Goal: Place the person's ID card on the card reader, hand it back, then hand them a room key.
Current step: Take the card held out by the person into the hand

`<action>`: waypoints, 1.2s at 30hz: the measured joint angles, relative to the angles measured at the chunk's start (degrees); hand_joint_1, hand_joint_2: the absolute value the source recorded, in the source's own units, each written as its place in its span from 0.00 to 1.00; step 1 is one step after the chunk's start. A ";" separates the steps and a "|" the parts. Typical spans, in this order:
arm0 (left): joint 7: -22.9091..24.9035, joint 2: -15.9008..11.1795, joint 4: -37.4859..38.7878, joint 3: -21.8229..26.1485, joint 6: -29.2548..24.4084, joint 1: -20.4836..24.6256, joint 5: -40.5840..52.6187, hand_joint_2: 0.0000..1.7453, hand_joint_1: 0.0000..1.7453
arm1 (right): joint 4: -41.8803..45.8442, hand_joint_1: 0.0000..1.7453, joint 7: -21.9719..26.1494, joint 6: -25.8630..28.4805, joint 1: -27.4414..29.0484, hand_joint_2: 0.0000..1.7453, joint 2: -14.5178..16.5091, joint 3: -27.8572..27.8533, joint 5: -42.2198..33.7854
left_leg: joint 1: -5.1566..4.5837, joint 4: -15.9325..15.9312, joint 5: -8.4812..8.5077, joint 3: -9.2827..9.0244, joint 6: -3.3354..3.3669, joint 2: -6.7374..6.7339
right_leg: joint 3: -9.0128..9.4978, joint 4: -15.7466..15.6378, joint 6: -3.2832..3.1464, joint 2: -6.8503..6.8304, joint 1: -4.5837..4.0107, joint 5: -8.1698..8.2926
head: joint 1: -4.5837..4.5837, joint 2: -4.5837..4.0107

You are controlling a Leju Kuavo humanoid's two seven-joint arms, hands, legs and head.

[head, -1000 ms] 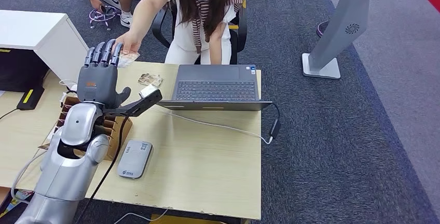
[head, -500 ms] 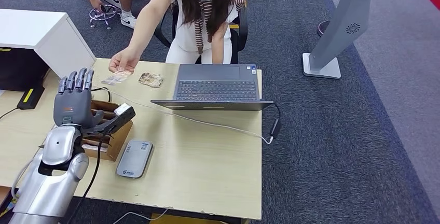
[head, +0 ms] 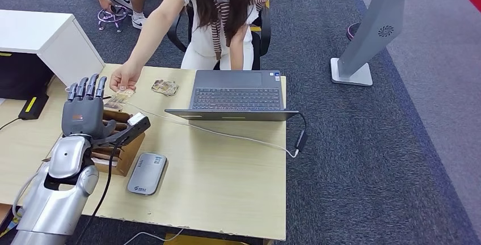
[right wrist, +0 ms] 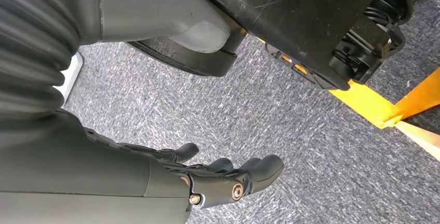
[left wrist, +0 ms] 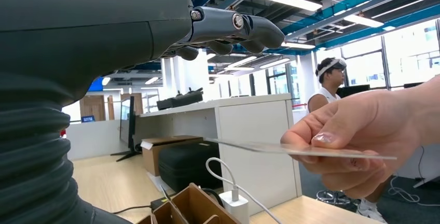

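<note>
Now the robot's grey left hand (head: 85, 110), drawn back from a second ago, hovers empty and spread beside the person's hand (head: 123, 78) holding the thin card (left wrist: 290, 149); handover looks not yet done.

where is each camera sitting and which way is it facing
Head view: high on the body, looking down at the desk; left arm and left hand show.
Left wrist view: behind the left hand, facing the person's hand holding a card; both views share these.
Right wrist view: the hanging right hand, facing carpet.

Head view high, downward; wrist views close.
</note>
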State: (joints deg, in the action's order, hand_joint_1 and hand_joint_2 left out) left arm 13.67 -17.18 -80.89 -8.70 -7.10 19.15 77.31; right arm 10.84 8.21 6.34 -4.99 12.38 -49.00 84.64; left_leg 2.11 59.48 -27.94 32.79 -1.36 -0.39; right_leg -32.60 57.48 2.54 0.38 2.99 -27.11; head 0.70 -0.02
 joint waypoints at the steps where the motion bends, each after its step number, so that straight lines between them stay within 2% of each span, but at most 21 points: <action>1: -0.01 0.00 0.00 0.00 0.00 0.00 0.00 1.00 0.00 | 0.00 0.00 0.01 -0.02 0.00 1.00 -0.03 0.00 -0.01 | 0.00 0.00 0.00 0.00 0.00 0.00 | 0.00 0.00 0.00 0.00 0.00 0.00 | 0.01 0.00; 15: -0.89 0.29 -0.01 0.00 0.00 -0.03 0.08 1.00 0.00 | 0.00 0.00 0.71 -0.25 0.05 1.00 -0.40 0.00 -0.48 | 0.00 0.00 0.00 0.00 0.00 0.00 | 0.00 0.00 0.00 0.00 0.00 0.00 | 0.01 0.00; 36: -2.30 2.86 -3.52 -0.52 0.74 -1.11 1.75 1.00 0.00 | 0.00 0.00 1.66 -1.05 0.09 1.00 -0.85 0.00 -0.69 | 0.00 0.00 0.00 0.00 0.00 0.00 | 0.00 0.00 0.00 -0.01 0.00 0.00 | 0.01 0.00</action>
State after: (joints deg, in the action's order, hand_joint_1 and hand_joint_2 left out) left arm 11.37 -14.32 -84.42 -9.22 -6.36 18.04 79.06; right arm 10.84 9.87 5.29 -4.90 11.53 -49.00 83.95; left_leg 2.11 59.48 -27.94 32.79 -1.36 -0.39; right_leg -32.61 57.48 2.54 0.37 2.99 -27.11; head 0.71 -0.02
